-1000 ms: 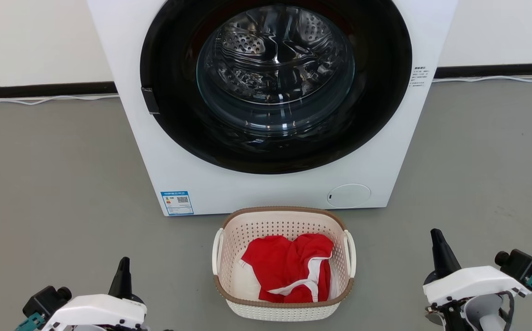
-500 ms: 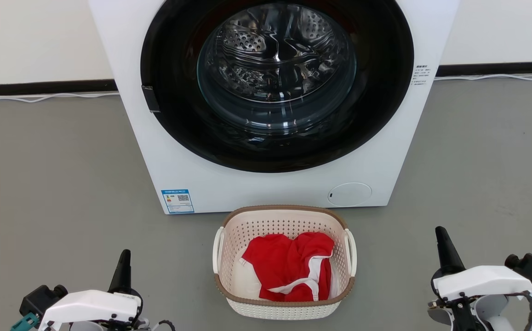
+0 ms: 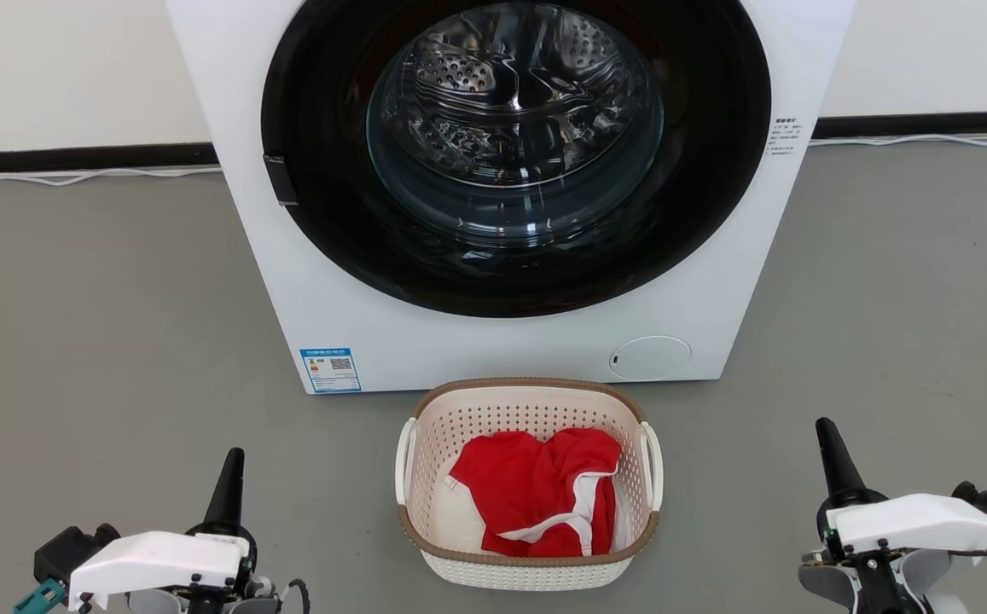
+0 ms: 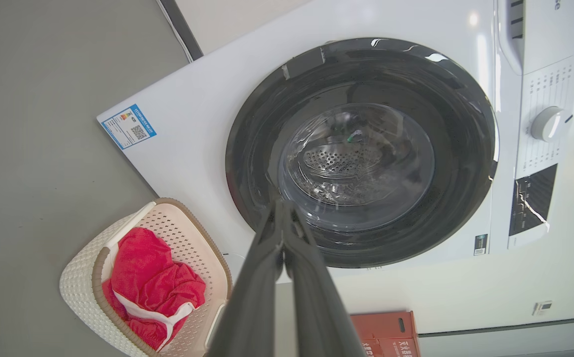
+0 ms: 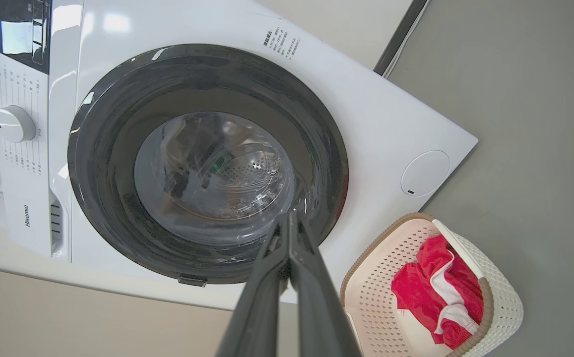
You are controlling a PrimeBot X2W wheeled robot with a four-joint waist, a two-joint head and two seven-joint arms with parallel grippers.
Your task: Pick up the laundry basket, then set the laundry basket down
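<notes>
The laundry basket, cream-white with a brown rim and white loop handles, stands on the grey floor just in front of the washing machine; it also shows in the wrist views. A red garment with white trim lies in it. My left gripper is at the lower left, well left of the basket, its fingers together and holding nothing. At the lower right, my right gripper is equally far from the basket, also shut and empty. Both sets of fingers point at the machine's door.
A white front-loading washing machine with a closed dark round glass door stands right behind the basket. Cables run along the dark skirting at the wall. A red crate sits beside the machine. Open grey floor lies on both sides.
Both grippers have risen slightly and sit a little higher in the head view. The whole picture shifted a little, so the head camera moved. The basket stays in place.
</notes>
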